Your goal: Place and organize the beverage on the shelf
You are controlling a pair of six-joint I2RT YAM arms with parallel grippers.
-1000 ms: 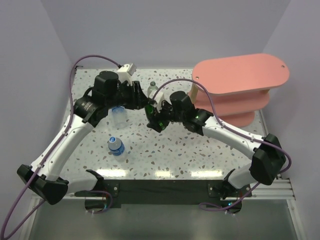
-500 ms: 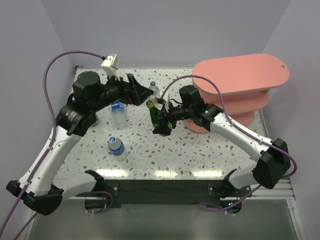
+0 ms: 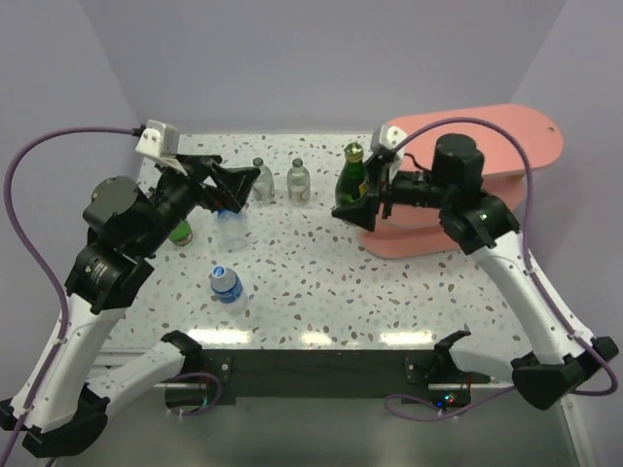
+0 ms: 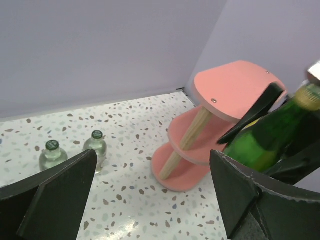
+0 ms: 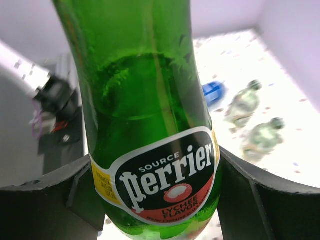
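Observation:
My right gripper (image 3: pixel 362 197) is shut on a dark green glass bottle (image 3: pixel 351 178) with a gold cap. It holds the bottle upright in the air, just left of the pink three-tier shelf (image 3: pixel 487 141). In the right wrist view the labelled bottle (image 5: pixel 150 100) fills the space between the fingers (image 5: pixel 260 200). My left gripper (image 3: pixel 237 185) stands open and empty above the back left of the table. Its wrist view shows the shelf (image 4: pixel 230 87), the held bottle (image 4: pixel 267 135) and two clear green-capped bottles (image 4: pixel 52 154) (image 4: pixel 96 144).
Two clear green-capped bottles (image 3: pixel 260 181) (image 3: pixel 299 181) stand at the back. Two blue-labelled bottles (image 3: pixel 232 230) (image 3: pixel 226 284) stand left of centre. Another dark green bottle (image 3: pixel 180 233) shows partly under the left arm. Purple walls close the back and sides.
My left gripper opened and drew back to the left. My right gripper lifted the green bottle and carried it right, toward the shelf.

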